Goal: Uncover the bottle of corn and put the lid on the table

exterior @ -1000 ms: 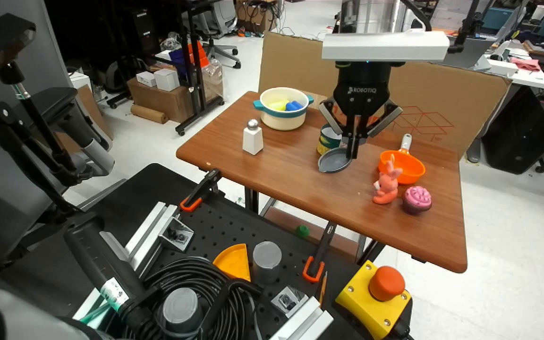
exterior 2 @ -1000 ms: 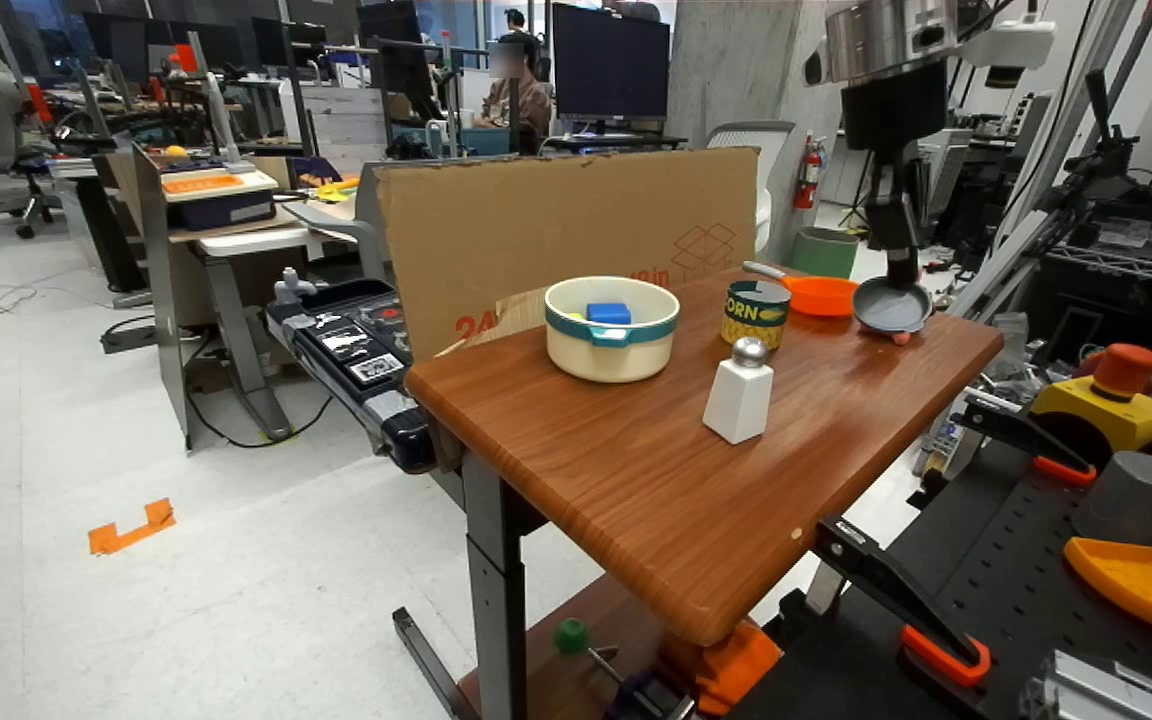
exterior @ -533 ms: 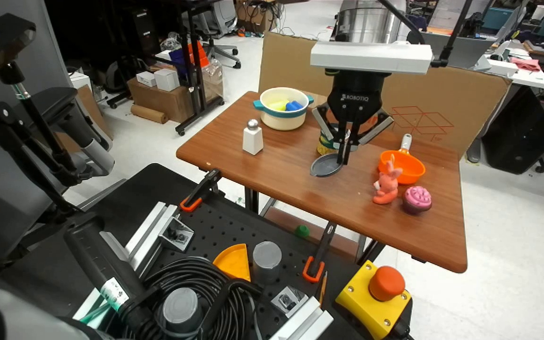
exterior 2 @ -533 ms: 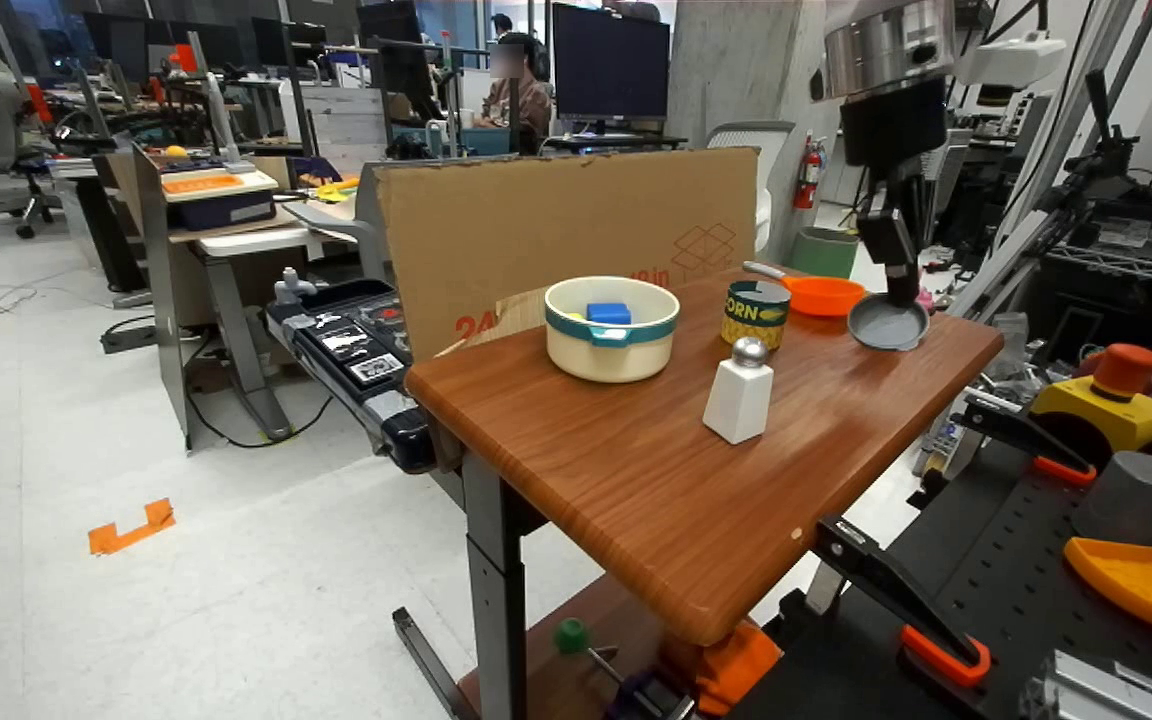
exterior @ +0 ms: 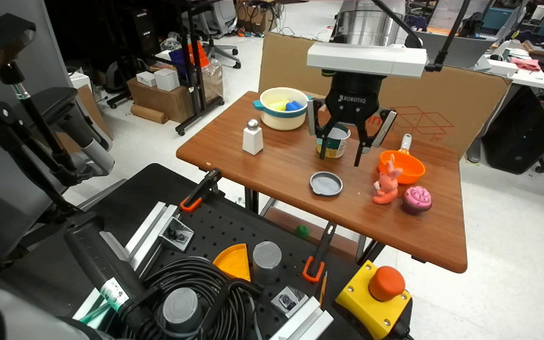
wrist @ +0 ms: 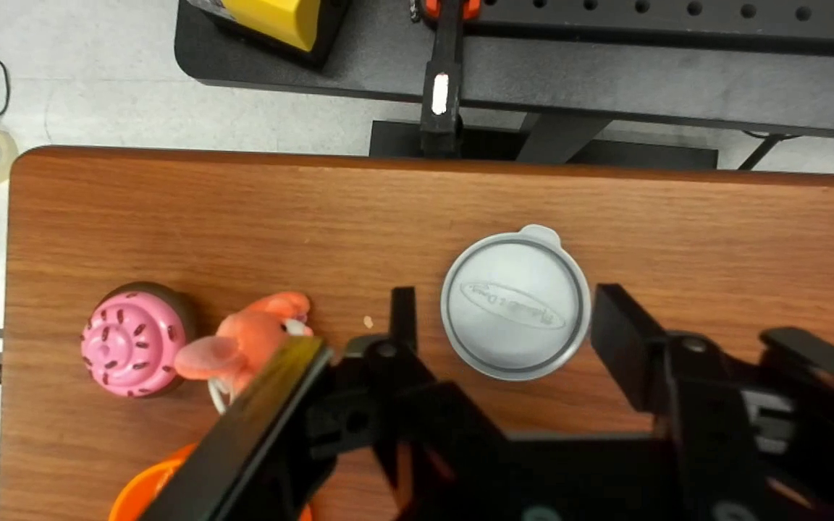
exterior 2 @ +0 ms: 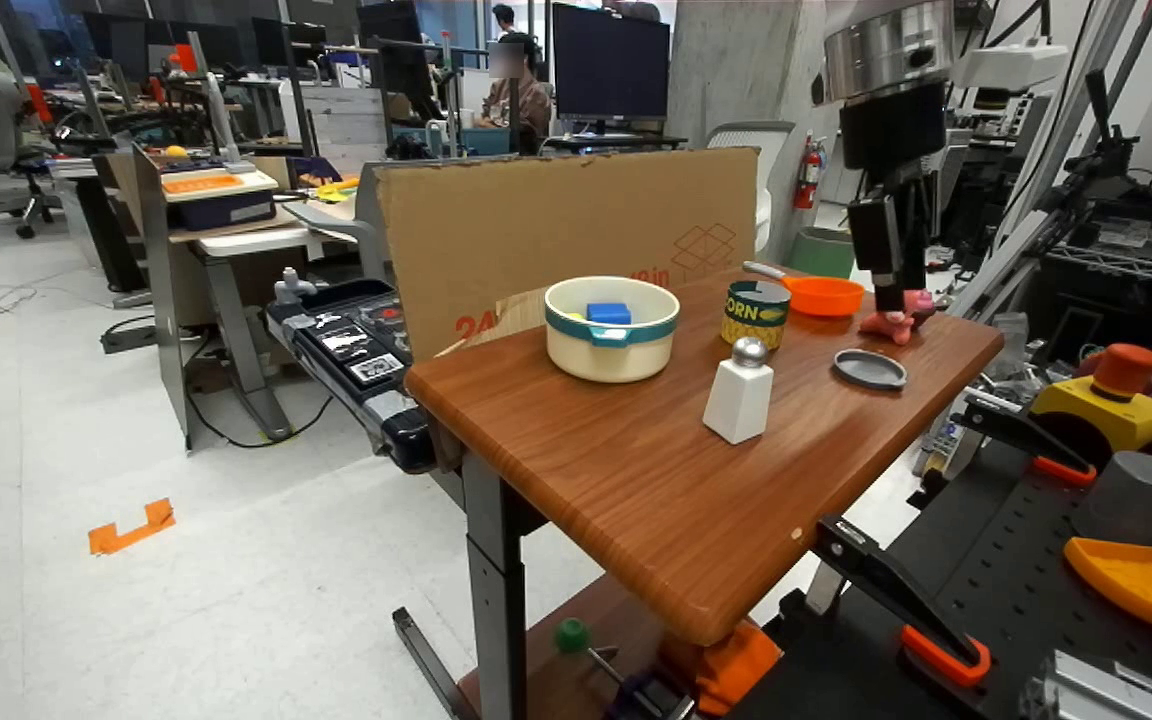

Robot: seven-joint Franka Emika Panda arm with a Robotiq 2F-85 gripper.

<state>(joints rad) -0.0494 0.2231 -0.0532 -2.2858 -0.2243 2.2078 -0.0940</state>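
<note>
Lying flat on the brown table [exterior: 281,163], the round grey lid [wrist: 515,306] is off the bottle of corn [exterior 2: 754,318]. It has bumpy writing on it, but the letters are too faint to read. The bottle of corn stands upright between the pot [exterior 2: 591,362] and the orange pan [exterior 2: 826,298]. I can't make out what is inside it. In an exterior view, the gripper [exterior: 340,161] has its two fingers spread wide apart and holds nothing. They hang above the lid, apart from it. A finger gets in front of the bottle of corn there and hides a bit of its label. In an exterior view where the pink bunny [exterior 2: 888,326] sits behind the gripper, the fingers overlap, so the gap is hard to see, and they block part of the bunny. In the wrist view, black gripper parts cover some of the bunny and the orange pan, and the bottom edge cuts the pan off. The pink cupcake [wrist: 131,344] just beside the bunny shows well. In the pot sit a blue block [exterior 2: 608,313] and a yellow thing [exterior: 277,105], with parts of both hidden.
</note>
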